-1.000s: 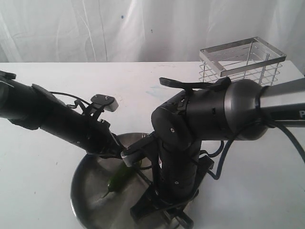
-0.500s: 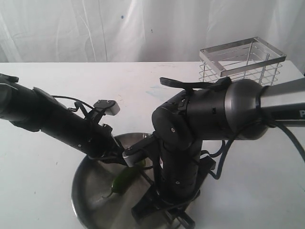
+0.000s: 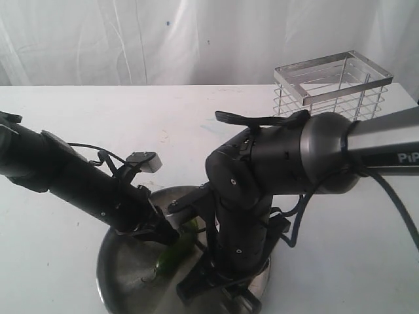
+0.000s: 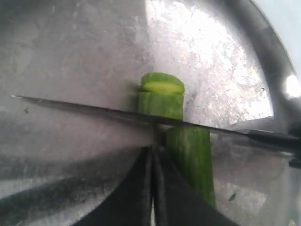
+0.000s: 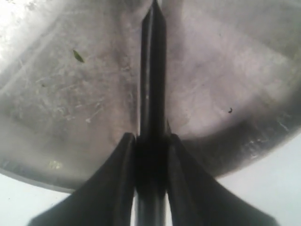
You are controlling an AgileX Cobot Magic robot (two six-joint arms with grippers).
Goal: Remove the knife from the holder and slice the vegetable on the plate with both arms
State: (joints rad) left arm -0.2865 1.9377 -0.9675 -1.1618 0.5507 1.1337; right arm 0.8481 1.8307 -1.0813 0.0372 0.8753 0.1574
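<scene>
Jaws of the right gripper [image 5: 151,155] are clamped on the black handle of the knife [image 4: 141,117], whose blade runs out from between them over the plate [image 3: 121,252]. Jaws of the left gripper [image 4: 153,188] are pressed together, fingertips meeting just beside the vegetable [image 4: 188,155]; nothing is seen between them. Wire holder [image 3: 334,82] stands well apart at the far right of the white table [image 3: 65,118], partly hidden behind the right arm's large joint. That arm blocks most of the plate's right half in the exterior view. Blade lies across the green vegetable, with a short cut-ended piece on its far side and the longer body on the near side, next to the left fingertips. Both arms slope down to the plate, the left from the left edge, the right bending steeply at its elbow.
</scene>
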